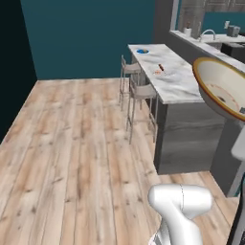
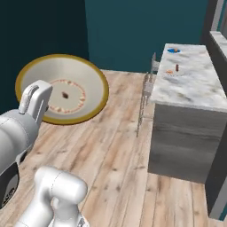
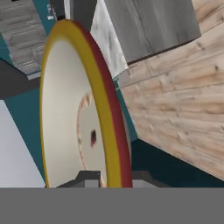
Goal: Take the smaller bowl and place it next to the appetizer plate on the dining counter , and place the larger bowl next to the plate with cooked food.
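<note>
My gripper [image 3: 114, 178] is shut on the rim of the larger bowl [image 3: 74, 118], which is cream inside with an orange-brown rim and is held up about level in the air. The same larger bowl [image 1: 221, 87] hangs beside the near end of the dining counter [image 1: 178, 85]. On the counter's far end lies the bright-blue appetizer plate [image 1: 142, 51]. Closer in sits the pale plate with cooked food [image 1: 159, 71]. From the right side, the larger bowl [image 2: 62, 88] floats over the floor, left of the dining counter [image 2: 190, 88]. The smaller bowl is out of view.
Two pale stools [image 1: 138, 88] stand along the counter's left side. A kitchen worktop with a sink [image 1: 213, 40] runs behind the counter at the right. Wood floor [image 1: 72, 143] stretches wide to the left, bounded by teal walls.
</note>
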